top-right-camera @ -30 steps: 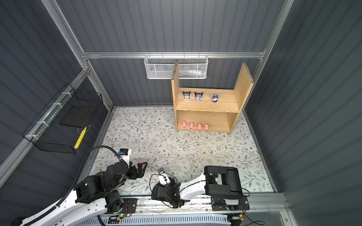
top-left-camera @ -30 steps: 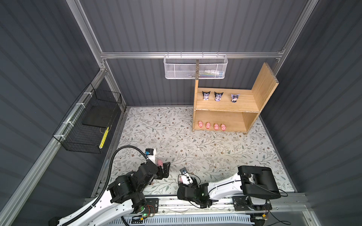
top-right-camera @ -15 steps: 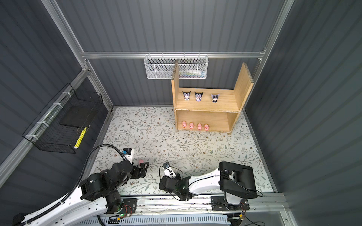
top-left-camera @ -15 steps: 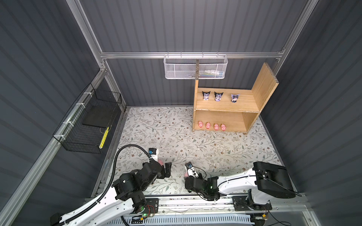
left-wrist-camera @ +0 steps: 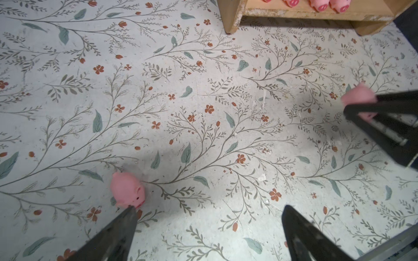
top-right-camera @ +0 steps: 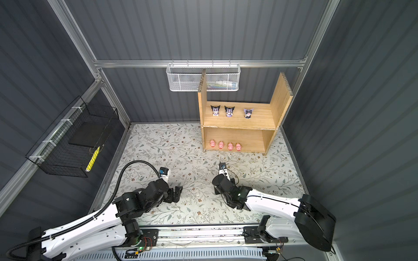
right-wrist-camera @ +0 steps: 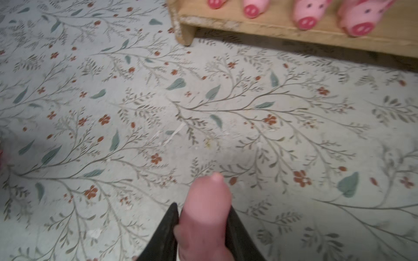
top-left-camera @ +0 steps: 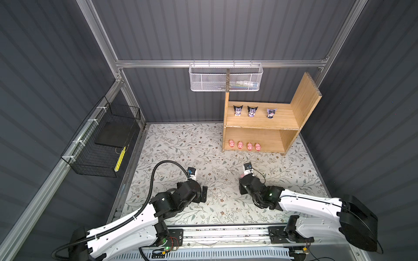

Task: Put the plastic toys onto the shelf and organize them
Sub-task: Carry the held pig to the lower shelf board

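The wooden shelf (top-left-camera: pixel 305 99) holds nearly everything. On its upper level stand three big-headed figurines facing out: a black-hooded figurine (top-left-camera: pixel 238 110) nearest the shelf's left side board, a second black-hooded one (top-left-camera: pixel 251 111) just beside it, and a lavender-hooded figurine (top-left-camera: pixel 271 113) a little apart, towards the middle. On the lower level a row of four pink pigs (top-left-camera: pixel 249 146) lines the front edge at the left end, snouts out; the rest of that level is bare wood.

Out in front of the shelf on the floral tabletop (top-left-camera: pixel 181 144), the right hand (right-wrist-camera: pixel 203 217) is clenched on a fifth pig (right-wrist-camera: pixel 207 198), which sticks out beyond the fingertips towards the shelf. The left hand (left-wrist-camera: pixel 209 209) is farther from the shelf and off to its left, its fingers spread wide with nothing between them. A sixth pig (left-wrist-camera: pixel 127 191) stands on the tabletop well below the open fingers.

Behind the shelf's left side board a white mesh basket (top-left-camera: pixel 203 79) hangs from the wall rail, with a pale tube-like item (top-left-camera: pixel 245 85) lying in it. Well away from the shelf, on the side wall, a black wire basket (top-left-camera: pixel 90 162) holds a flat black slab (top-left-camera: pixel 110 135) and a yellow strip (top-left-camera: pixel 120 156).
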Controlling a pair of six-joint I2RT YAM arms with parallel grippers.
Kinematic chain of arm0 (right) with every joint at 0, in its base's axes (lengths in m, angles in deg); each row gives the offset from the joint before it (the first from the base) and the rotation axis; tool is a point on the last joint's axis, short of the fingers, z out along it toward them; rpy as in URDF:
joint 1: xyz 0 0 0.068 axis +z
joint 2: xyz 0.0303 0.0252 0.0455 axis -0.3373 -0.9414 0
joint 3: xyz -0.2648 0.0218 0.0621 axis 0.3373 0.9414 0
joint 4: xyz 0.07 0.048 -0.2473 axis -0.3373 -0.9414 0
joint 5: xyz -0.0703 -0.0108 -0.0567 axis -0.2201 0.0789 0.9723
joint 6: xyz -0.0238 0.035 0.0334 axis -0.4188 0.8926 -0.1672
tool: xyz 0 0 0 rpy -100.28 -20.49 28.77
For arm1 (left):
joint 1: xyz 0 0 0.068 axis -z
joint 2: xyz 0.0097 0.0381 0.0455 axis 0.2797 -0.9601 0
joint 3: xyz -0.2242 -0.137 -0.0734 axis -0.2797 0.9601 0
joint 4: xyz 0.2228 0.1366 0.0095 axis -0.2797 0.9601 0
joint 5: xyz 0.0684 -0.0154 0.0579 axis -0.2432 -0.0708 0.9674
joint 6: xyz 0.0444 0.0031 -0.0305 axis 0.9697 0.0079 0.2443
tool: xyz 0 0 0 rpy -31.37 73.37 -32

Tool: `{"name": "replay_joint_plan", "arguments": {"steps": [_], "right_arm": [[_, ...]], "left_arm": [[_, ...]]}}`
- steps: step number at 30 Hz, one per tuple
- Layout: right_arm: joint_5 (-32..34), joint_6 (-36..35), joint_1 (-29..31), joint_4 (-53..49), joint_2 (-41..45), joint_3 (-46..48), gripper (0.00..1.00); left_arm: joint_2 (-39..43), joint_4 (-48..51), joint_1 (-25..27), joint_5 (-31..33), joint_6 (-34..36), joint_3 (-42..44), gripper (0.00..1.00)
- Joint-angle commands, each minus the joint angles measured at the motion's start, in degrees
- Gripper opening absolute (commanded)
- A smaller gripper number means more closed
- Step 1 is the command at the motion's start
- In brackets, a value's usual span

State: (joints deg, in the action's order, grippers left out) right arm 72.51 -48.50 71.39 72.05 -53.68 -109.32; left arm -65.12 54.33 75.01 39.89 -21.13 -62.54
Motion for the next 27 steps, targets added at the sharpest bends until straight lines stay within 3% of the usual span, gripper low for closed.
{"name": "replay_joint_plan", "arguments": {"steps": [1, 5, 11, 27], "right_arm": [[-2.89, -5.60, -7.83, -3.12, 2.82, 1.18, 0.25], [-8.29, -8.62, -18.10, -2.28, 4.36, 0.11, 0.25], [-12.97, -11.98, -27.88, -1.51, -3.20, -5.83, 0.24], [-17.74, -19.14, -39.55, -1.85, -17.13, -20.40, 0.25]], "left_arm": [[-3.83, -6.28, -0.39, -1.83, 5.25, -4.21, 1.00], [-10.29, -9.59, -0.58, -4.73, 7.97, -8.61, 1.00], [-18.88, -12.03, -1.00, -9.00, 12.29, -15.00, 1.00], [-20.36, -14.69, -4.13, -10.53, 19.18, -17.89, 1.00]]}}
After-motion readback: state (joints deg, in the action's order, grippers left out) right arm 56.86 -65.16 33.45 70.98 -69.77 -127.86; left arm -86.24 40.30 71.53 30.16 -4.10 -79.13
